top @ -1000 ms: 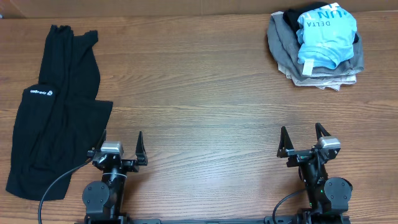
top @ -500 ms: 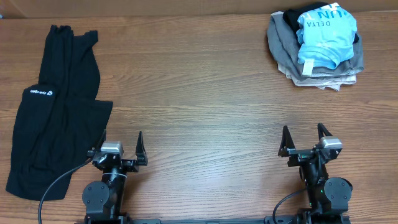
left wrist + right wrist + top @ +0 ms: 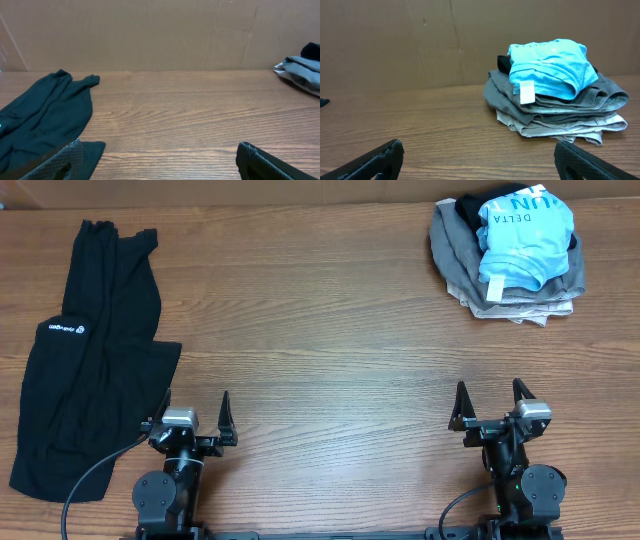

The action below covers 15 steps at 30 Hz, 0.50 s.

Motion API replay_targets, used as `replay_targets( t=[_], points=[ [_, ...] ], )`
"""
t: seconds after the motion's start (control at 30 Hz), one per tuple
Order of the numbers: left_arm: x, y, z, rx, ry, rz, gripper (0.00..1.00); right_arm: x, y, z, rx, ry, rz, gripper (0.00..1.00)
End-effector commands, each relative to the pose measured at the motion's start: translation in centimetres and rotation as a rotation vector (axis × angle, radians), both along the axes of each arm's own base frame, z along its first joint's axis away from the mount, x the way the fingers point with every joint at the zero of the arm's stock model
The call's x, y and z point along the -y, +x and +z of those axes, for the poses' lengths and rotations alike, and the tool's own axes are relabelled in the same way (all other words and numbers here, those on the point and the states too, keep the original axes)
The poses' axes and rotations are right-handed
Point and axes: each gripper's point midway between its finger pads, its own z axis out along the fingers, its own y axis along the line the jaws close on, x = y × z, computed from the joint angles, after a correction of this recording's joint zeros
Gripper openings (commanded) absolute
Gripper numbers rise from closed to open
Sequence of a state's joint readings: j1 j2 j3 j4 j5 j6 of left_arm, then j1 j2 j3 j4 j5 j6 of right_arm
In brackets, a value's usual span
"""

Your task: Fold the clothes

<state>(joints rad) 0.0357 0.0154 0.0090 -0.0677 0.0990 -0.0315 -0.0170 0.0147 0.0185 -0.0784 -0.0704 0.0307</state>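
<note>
The black garment (image 3: 92, 350) lies wrinkled and stretched out along the table's left side, with a small white logo (image 3: 62, 330) on it. It also shows at the left of the left wrist view (image 3: 45, 115). My left gripper (image 3: 196, 416) is open and empty near the front edge, just right of the garment's lower end; its fingertips frame bare wood in the left wrist view (image 3: 159, 161). My right gripper (image 3: 489, 404) is open and empty near the front right, far from the garment, and shows in the right wrist view (image 3: 479, 159).
A stack of folded grey and beige garments (image 3: 510, 295) with a light blue "DELTA" shirt (image 3: 522, 235) on top sits at the back right, also in the right wrist view (image 3: 555, 105). A brown cardboard wall (image 3: 160, 30) backs the wooden table (image 3: 320, 350).
</note>
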Motion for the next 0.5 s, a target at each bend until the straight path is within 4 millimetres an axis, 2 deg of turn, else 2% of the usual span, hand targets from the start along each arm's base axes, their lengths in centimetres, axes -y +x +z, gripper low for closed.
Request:
replay_targets(
  t=[0.0, 0.47],
  points=[
    [-0.49, -0.02, -0.03, 0.003, -0.016, 0.025, 1.0, 0.01, 0.0, -0.21, 0.003, 0.007, -0.005, 1.0],
    [-0.17, -0.02, 0.17, 0.011, -0.017, 0.007, 1.0, -0.25, -0.02, -0.17, 0.004, 0.007, 0.011, 1.0]
  ],
)
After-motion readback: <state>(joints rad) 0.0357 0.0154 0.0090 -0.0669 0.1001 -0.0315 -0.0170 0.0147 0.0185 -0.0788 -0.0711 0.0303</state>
